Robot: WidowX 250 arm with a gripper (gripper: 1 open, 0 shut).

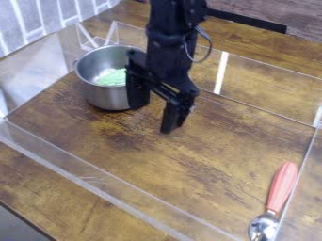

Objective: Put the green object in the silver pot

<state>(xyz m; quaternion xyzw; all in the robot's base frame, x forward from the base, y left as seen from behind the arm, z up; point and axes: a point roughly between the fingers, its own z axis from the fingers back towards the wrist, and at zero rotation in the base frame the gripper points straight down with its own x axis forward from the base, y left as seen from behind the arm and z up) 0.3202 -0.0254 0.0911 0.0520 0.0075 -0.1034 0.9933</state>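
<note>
The silver pot [104, 87] stands at the back left of the wooden table. The pale-green object [115, 77] lies inside it, on the pot's bottom. My black gripper [154, 106] hangs just right of the pot, fingers pointing down above the table. Its two fingers stand apart with nothing between them, so it is open and empty. The left finger [137, 94] is close to the pot's right wall.
A red-handled metal spoon [277, 201] lies at the front right, inside the low clear plastic wall [88, 168] that rings the work area. A clear upright panel [223, 72] stands behind the gripper.
</note>
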